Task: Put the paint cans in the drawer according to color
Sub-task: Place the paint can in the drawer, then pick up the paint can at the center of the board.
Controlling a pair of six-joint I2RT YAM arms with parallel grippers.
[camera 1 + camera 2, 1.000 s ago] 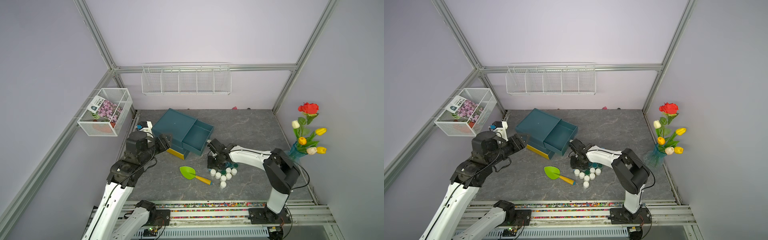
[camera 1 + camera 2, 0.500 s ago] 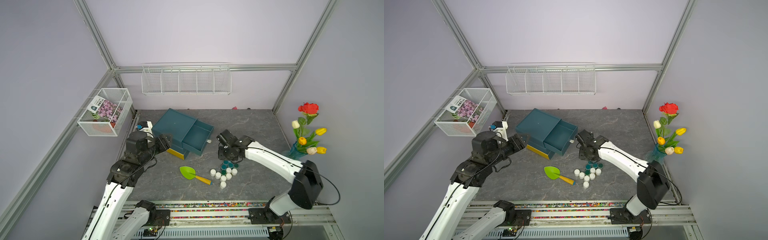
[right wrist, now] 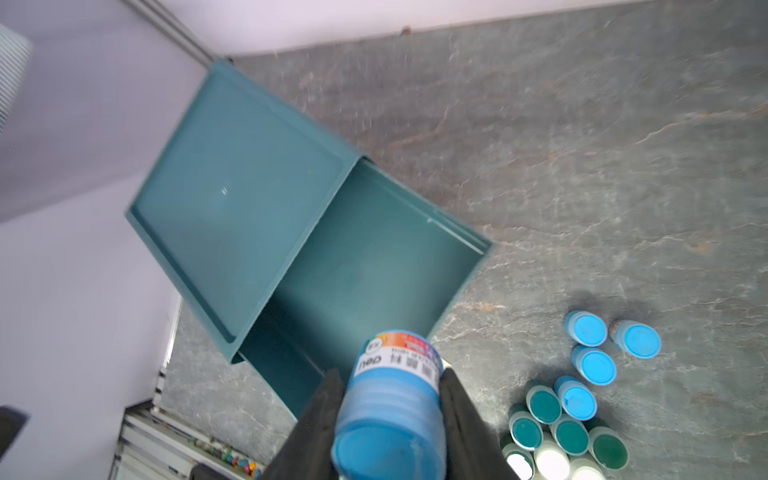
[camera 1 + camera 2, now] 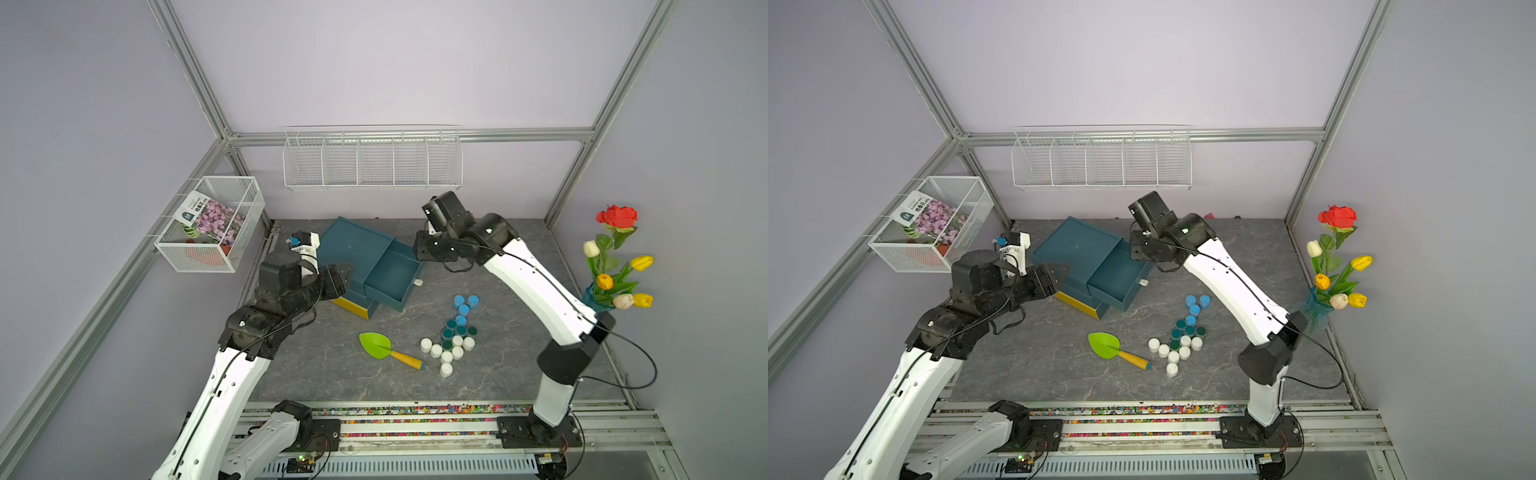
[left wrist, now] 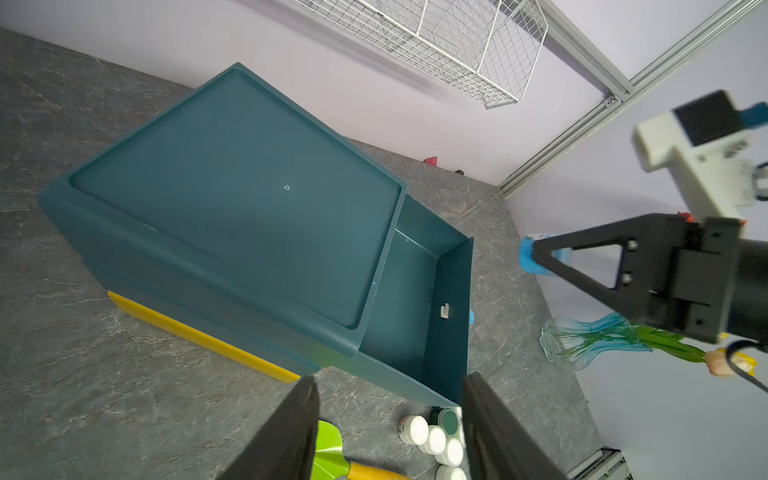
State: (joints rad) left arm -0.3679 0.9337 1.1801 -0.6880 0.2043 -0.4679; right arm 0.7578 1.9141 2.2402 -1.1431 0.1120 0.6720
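Observation:
A teal drawer cabinet [image 4: 353, 245] stands at the back left with its top drawer [image 4: 392, 276] pulled out and bare inside; a yellow-fronted lower drawer [image 4: 351, 307] sticks out slightly. My right gripper [image 3: 390, 374] is shut on a light blue paint can [image 3: 390, 399], hanging at the open drawer's far corner [image 4: 417, 249]. Light blue [image 4: 465, 303], teal [image 4: 457, 330] and white paint cans [image 4: 446, 353] stand clustered on the table. My left gripper [image 5: 390, 378] is open with nothing in it, beside the cabinet's left front [image 4: 345, 270].
A green trowel with a yellow handle [image 4: 382, 347] lies in front of the cabinet. A glass vase of flowers [image 4: 611, 266] stands at the right edge. A wire basket [image 4: 210, 224] hangs on the left wall, a wire shelf [image 4: 372, 160] on the back wall.
The right arm rose from the cluster of cans with a light blue can and swung toward the back, to the open drawer. The left arm stayed in place.

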